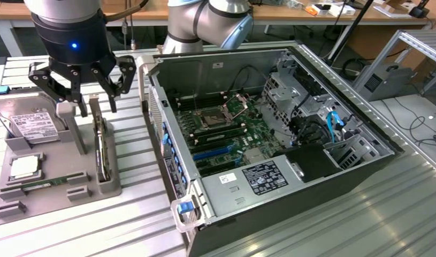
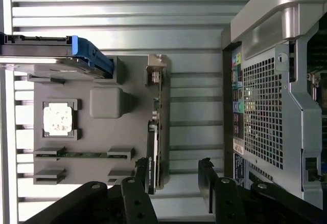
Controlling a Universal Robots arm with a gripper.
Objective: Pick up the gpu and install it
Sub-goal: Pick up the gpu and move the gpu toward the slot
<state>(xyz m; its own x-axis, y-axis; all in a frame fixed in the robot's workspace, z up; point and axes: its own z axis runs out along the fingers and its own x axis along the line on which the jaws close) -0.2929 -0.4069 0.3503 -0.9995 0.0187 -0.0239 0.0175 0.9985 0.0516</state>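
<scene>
End effector (image 1: 85,100) (jaws apart) above gpu (image 1: 99,143)

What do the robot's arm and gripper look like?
The arm is silvery-grey tubing with a pale blue joint cap and a black cable alongside. The gripper has a round black body with a small blue light and black linked fingers.

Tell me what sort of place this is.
Likely a robotics lab bench set up for computer assembly: an open PC case lies on a slatted metal table, a grey fixture tray beside it holds the gpu and a hard drive, and wooden workbenches stand behind.
</scene>
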